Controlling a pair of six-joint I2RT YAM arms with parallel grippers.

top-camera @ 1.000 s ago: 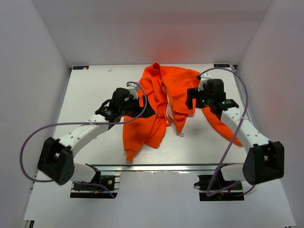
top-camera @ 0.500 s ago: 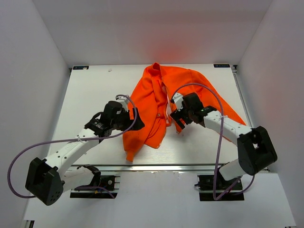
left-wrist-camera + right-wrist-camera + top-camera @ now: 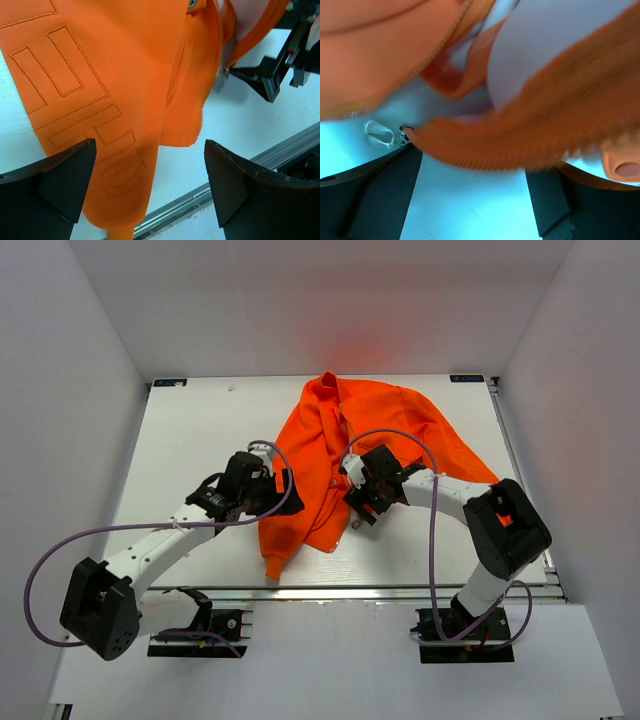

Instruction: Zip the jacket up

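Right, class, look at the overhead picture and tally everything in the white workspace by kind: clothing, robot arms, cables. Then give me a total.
Orange jacket: 1, the jacket
Robot arms: 2, the left arm and the right arm
Purple cables: 2, the left cable and the right cable
Total: 5

The top view looks down from above and behind the arms onto the whole surface (image 3: pixel 200 430). Both wrist views look closely down at the jacket (image 3: pixel 320 460), sharing its zipper's (image 3: pixel 209 90) lower end.
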